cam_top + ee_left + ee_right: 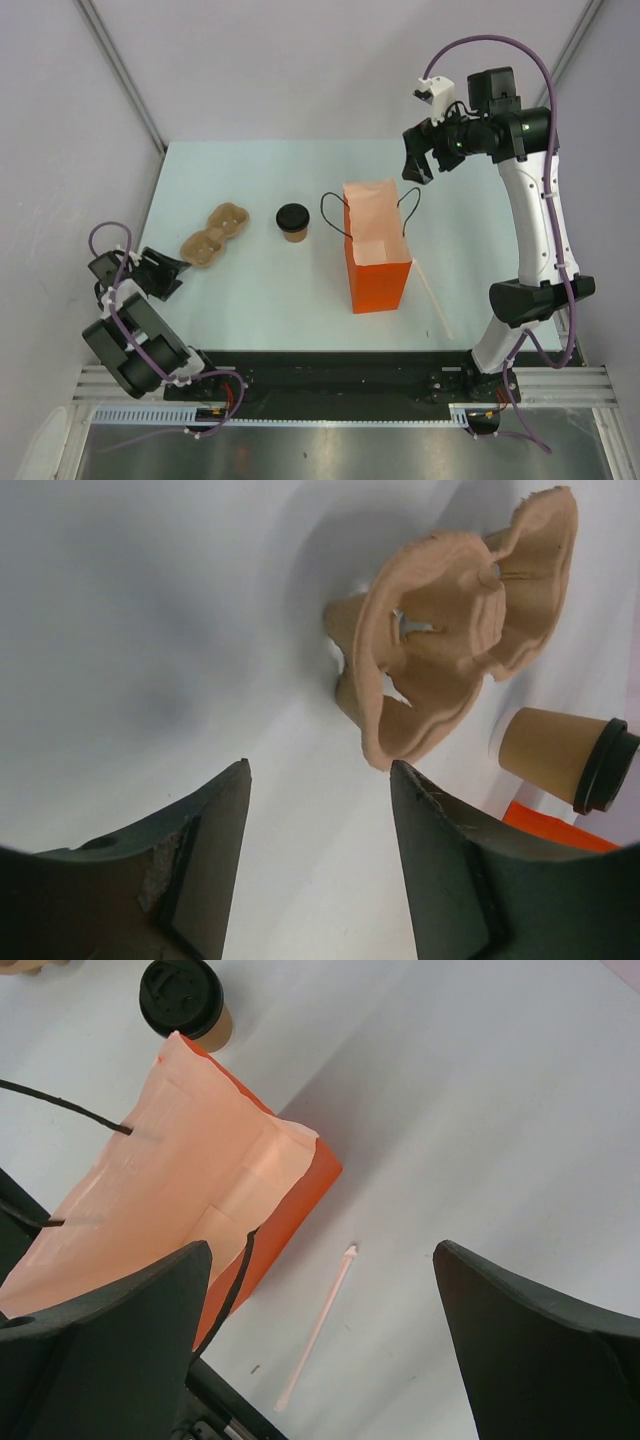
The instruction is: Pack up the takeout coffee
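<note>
Pale grey walls close round a light bench point(280, 310). An orange paper bag point(378, 270) stands upright on it, mouth open, black cord handles point(335, 212) drooping over the rim.

The takeout coffee point(292, 222) stands upright on the bench left of the bag and apart from it, with its black lid point(292, 214) on. Farther left of the bag, beyond the cup, lies a brown moulded cup carrier point(215, 234), near the coffee but not touching it. Just beside the bag's base on its right lies a thin pale stick point(435, 298), perhaps a wrapped straw; the views are too coarse to be sure.

The left pincer point(180, 275) sits low, far to the left of the bag, at the end of the carrier that points away from the bag. Its jaws are apart with nothing between them. In its wrist view the left pincer point(320, 780) frames only bare bench between two dark fingers. The carrier point(450, 650) lies ahead, the coffee point(555, 755) beyond it, and a sliver of the orange bag point(555, 825) past that.

The right pincer point(427, 172) hangs raised behind the bag, on its right side, near the right-hand handle as seen from the top view. Its jaws stand wide apart and hold nothing. The wrist view looks down between the fingers of the right pincer point(322, 1260) onto the bench, with the bag's open mouth point(180, 1180) off to the left. The coffee's lid point(180, 995) shows beyond the bag, and the pale stick point(320, 1325) lies on the bench beside the bag.
</note>
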Robot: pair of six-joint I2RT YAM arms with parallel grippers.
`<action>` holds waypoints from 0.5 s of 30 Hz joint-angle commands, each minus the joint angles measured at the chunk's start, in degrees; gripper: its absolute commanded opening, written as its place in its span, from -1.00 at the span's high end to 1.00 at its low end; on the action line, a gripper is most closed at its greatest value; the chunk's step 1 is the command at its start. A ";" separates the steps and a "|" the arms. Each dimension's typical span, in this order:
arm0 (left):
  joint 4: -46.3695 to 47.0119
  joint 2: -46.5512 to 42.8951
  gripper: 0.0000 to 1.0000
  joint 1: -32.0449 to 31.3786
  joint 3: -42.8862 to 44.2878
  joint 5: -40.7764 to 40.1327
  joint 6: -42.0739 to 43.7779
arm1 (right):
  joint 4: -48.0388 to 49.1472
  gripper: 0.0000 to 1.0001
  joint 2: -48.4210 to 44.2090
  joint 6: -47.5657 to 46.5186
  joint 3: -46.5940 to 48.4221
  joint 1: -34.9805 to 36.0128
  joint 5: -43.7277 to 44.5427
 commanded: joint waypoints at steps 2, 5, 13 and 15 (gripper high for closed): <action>11.52 6.50 -0.19 -1.58 0.32 1.12 -4.90 | -2.05 -0.99 -1.92 -0.06 -0.97 0.70 -0.58; 15.56 9.05 -0.12 -2.81 0.76 2.70 -6.57 | -2.14 -0.99 -1.92 -0.14 -1.67 0.87 -0.40; 18.22 10.99 0.01 -5.19 0.76 3.14 -7.72 | -2.14 -0.99 -1.92 -0.41 -2.47 1.93 0.65; 16.73 10.90 0.11 -5.63 1.63 3.05 -5.36 | -2.05 -0.99 -1.92 -0.41 -2.47 2.28 0.74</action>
